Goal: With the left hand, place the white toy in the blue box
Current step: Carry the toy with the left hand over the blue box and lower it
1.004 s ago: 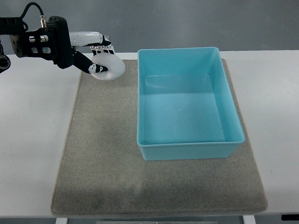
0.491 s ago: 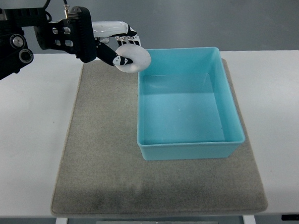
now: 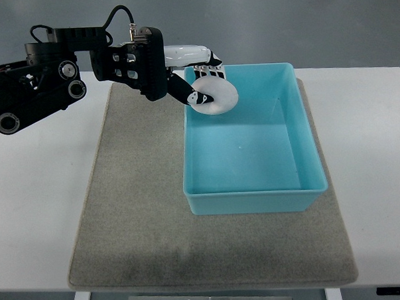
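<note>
My left hand [image 3: 207,83] comes in from the left edge and is shut on a white rounded toy [image 3: 215,97]. It holds the toy in the air over the far left corner of the blue box [image 3: 255,199]. The box is open-topped and light blue, with nothing inside, and it stands on the right part of a grey mat [image 3: 135,192]. The right hand is not in view.
The mat lies on a white table [image 3: 36,197]. The black left arm [image 3: 44,70] stretches above the table's far left part. The table's far edge runs just behind the box.
My left hand has carried the white toy to the right, from above the mat's far left part to above the box's far left corner.
</note>
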